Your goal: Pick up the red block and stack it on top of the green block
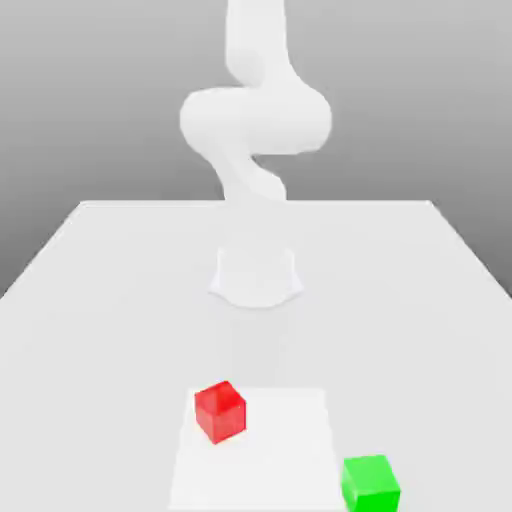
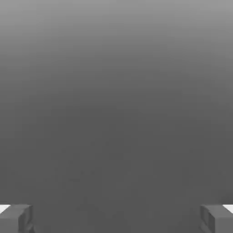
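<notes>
Fingers (image 2: 116,218) stand wide apart w/ nothing between them; in the hand view the two grey fingertips (image 2: 16,217) sit at opposite sides, plain grey beyond. Outward from there: the arm (image 1: 255,120) is raised high over the worktop (image 1: 90,300), well apart from both cubes. The red block (image 1: 221,410) rests flat on the worktop, near the front edge, about mid-width. The green block (image 1: 370,483) sits closer to the front edge, toward the exterior view's right, apart from the red one. Risks, as I judge them: the red block is yawed relative to the worktop edges, one vertical edge facing the camera, so fingers coming down unturned would prob. meet corners, not flat faces, and twist or shove it. Release off-centre over green could tip it off. Being a cube, red has no long axis; only its yaw matters.
</notes>
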`<state>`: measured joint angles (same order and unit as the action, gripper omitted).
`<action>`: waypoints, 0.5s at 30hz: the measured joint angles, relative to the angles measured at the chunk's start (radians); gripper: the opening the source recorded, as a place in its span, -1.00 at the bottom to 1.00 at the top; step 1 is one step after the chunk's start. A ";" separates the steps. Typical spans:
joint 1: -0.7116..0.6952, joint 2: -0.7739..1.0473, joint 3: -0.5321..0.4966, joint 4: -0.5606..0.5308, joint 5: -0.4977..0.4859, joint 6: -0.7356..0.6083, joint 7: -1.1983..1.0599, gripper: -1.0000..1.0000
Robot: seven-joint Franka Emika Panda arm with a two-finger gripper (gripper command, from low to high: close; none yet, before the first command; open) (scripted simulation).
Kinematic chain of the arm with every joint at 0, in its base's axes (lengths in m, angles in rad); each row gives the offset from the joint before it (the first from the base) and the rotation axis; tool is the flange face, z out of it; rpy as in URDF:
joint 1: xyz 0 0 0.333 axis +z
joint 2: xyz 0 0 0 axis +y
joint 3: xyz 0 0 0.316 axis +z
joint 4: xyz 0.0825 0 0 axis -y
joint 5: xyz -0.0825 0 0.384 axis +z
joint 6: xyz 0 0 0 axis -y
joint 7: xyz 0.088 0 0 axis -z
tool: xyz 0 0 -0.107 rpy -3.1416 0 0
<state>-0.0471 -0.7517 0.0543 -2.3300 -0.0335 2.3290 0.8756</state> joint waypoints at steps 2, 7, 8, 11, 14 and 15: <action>-0.036 0.043 0.040 -0.025 -0.030 0.024 0.065 0.00; -0.124 0.154 0.124 -0.084 -0.095 0.079 0.215 0.00; -0.141 0.177 0.138 -0.096 -0.107 0.090 0.244 0.00; -0.188 0.247 0.174 -0.131 -0.143 0.122 0.330 0.00; -0.232 0.318 0.202 -0.166 -0.176 0.154 0.415 0.00; -0.245 0.342 0.209 -0.177 -0.186 0.165 0.442 0.00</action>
<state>-0.2922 -0.4100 0.2630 -2.5070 -0.2193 2.4941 1.3176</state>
